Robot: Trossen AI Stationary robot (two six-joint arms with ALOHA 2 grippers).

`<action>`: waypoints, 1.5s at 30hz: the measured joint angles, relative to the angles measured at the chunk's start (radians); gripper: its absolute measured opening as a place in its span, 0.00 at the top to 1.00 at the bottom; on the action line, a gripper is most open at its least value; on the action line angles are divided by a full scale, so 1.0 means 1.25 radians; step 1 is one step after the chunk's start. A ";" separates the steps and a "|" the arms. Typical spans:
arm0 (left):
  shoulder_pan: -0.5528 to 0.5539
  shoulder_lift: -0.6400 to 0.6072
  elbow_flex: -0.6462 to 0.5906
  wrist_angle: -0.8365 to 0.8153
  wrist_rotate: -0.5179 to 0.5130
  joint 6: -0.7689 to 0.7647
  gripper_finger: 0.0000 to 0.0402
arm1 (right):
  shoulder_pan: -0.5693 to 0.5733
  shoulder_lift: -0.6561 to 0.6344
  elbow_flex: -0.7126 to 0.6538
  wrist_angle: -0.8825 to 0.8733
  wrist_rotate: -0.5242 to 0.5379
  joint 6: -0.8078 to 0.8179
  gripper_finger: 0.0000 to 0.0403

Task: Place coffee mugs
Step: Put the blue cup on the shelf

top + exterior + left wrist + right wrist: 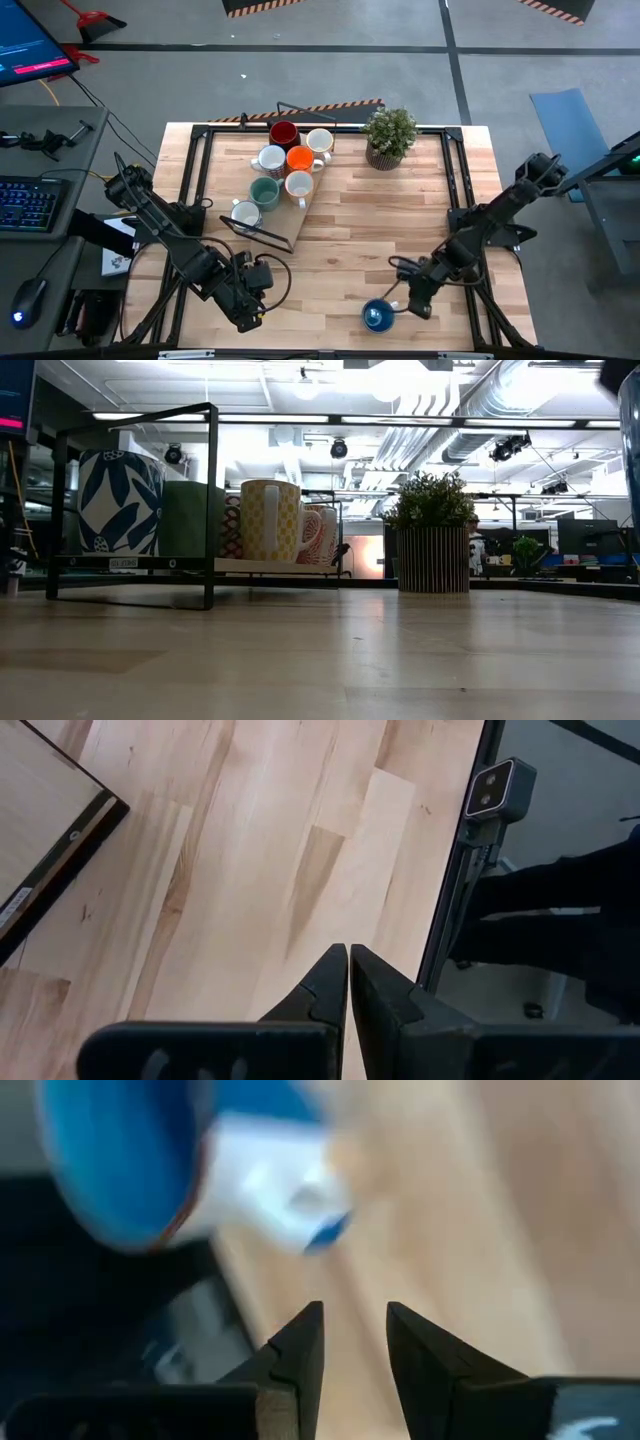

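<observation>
A pale wooden slatted table [350, 230] with a black frame fills the workspace. The right gripper [418, 303] hovers low near the front edge, its 2 dark fingers [300, 1350] parted with nothing between them. Just beside it, towards the table's front, stands the round blue ceramic mug [377, 316], upright with its mouth up; whether fingers and mug touch is unclear. The left gripper [250, 312] waits at the front left, fingers pressed together and empty. Well apart, at the back, 7 mugs cluster on a thin wooden board [285, 228], among them a dark red mug [284, 133], beside a potted green plant [388, 137].
</observation>
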 joint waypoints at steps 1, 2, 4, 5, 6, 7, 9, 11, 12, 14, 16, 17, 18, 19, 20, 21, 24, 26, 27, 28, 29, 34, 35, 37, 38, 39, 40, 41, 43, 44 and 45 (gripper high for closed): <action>0.000 0.000 0.000 0.000 0.000 0.000 0.98 | 0.007 0.000 0.000 0.016 -0.028 0.003 0.77; 0.000 0.000 0.000 0.000 0.000 0.000 0.98 | 0.013 0.000 0.000 0.037 -0.052 0.006 0.77; 0.000 0.000 0.000 0.000 -0.001 0.000 0.98 | 0.026 0.000 0.000 0.083 -0.078 0.005 0.77; 0.000 0.000 0.000 0.000 -0.004 0.000 0.98 | 0.032 0.000 0.000 0.108 -0.082 0.005 0.77; 0.000 0.000 0.000 0.000 -0.006 0.000 0.98 | 0.036 0.000 0.000 0.131 -0.085 0.004 0.77; 0.000 0.000 0.000 0.000 -0.007 0.000 0.98 | 0.038 0.000 0.000 0.153 -0.087 0.000 0.77; 0.000 0.000 0.000 -0.001 -0.008 0.001 0.98 | 0.041 0.000 0.000 0.194 -0.086 -0.004 0.77; 0.000 0.000 0.000 -0.001 -0.008 0.010 0.98 | 0.040 0.001 0.000 0.209 -0.084 -0.012 0.77; 0.000 0.000 0.000 -0.001 -0.008 0.019 0.98 | 0.040 0.004 0.000 0.209 -0.085 -0.018 0.77; 0.000 0.000 0.000 -0.001 -0.009 0.028 0.98 | 0.040 0.016 0.000 0.206 -0.093 -0.025 0.77; 0.000 0.000 0.000 0.000 -0.009 0.026 0.98 | 0.040 0.036 0.000 0.208 -0.113 -0.025 0.77; 0.000 0.000 0.000 -0.001 -0.009 0.023 0.98 | 0.040 0.047 0.000 0.209 -0.123 -0.026 0.77; 0.000 0.000 0.000 -0.001 -0.009 0.021 0.98 | 0.040 0.059 0.000 0.214 -0.130 -0.030 0.77; 0.000 0.000 0.000 0.000 -0.009 0.021 0.98 | 0.040 0.071 0.000 0.224 -0.133 -0.037 0.77; 0.000 0.000 0.000 0.000 -0.009 0.021 0.98 | 0.040 0.082 0.000 0.236 -0.134 -0.040 0.77; 0.000 0.000 0.000 0.000 -0.009 0.018 0.98 | 0.040 0.091 0.000 0.248 -0.133 -0.044 0.77; 0.000 0.000 0.000 0.000 -0.009 0.014 0.98 | 0.039 0.118 0.000 0.287 -0.121 -0.046 0.77; 0.000 0.000 0.000 0.000 -0.007 0.014 0.98 | 0.037 0.131 0.000 0.295 -0.118 -0.046 0.77; 0.000 0.000 0.000 0.000 -0.007 0.014 0.98 | 0.035 0.137 0.000 0.295 -0.116 -0.046 0.77; 0.000 0.000 0.000 0.000 -0.006 0.014 0.98 | 0.033 0.141 0.000 0.295 -0.116 -0.047 0.77; 0.000 0.000 0.000 0.000 -0.006 0.014 0.98 | 0.029 0.144 0.000 0.297 -0.116 -0.052 0.77; 0.000 0.000 0.000 0.000 -0.006 0.002 0.98 | -0.006 0.165 0.000 0.343 -0.118 -0.101 0.77; 0.000 0.000 0.000 0.000 -0.006 0.000 0.98 | -0.014 0.168 0.000 0.347 -0.119 -0.109 0.77; 0.000 0.000 0.000 0.000 -0.006 0.000 0.98 | -0.029 0.169 0.000 0.346 -0.122 -0.125 0.77; 0.000 0.000 0.000 0.000 -0.005 0.000 0.98 | -0.037 0.169 0.000 0.346 -0.121 -0.133 0.77; 0.000 0.000 0.000 0.000 -0.005 0.000 0.98 | -0.044 0.169 0.000 0.347 -0.119 -0.141 0.77; 0.000 0.000 0.000 0.000 -0.006 0.000 0.98 | -0.051 0.169 0.000 0.346 -0.117 -0.149 0.77; 0.000 0.000 0.000 0.000 -0.006 0.000 0.98 | -0.060 0.169 0.000 0.346 -0.116 -0.154 0.77; 0.000 0.000 0.000 0.000 -0.005 0.000 0.98 | -0.076 0.169 0.000 0.341 -0.109 -0.170 0.77; 0.000 0.000 0.000 0.000 -0.005 0.000 0.98 | -0.085 0.169 0.000 0.339 -0.107 -0.178 0.77; 0.000 0.000 0.000 0.000 -0.006 0.000 0.98 | -0.094 0.169 0.000 0.339 -0.102 -0.189 0.77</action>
